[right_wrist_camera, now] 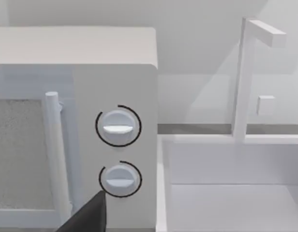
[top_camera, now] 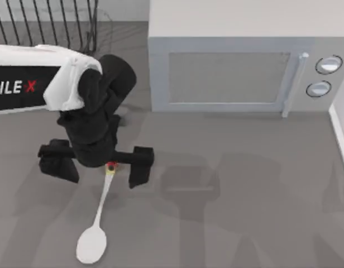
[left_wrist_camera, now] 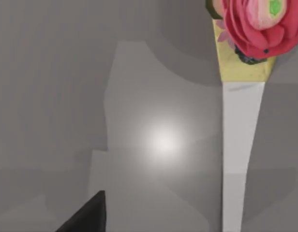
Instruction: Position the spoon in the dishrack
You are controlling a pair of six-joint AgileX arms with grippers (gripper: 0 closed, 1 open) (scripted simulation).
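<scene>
spoon (top_camera: 95,231): white, oval bowl, slim handle, red-yellow knob, flat on grey surface (top_camera: 244,212) at front left | left claw (top_camera: 95,162): open, fingers astride knob, not gripping | rack (top_camera: 49,25): black wire, back left | right claw: cannot tell

A spoon (top_camera: 97,223) lies on the bench (top_camera: 233,212), dishrack (top_camera: 49,25) behind it, microwave (top_camera: 239,61) to the rack's right.
</scene>
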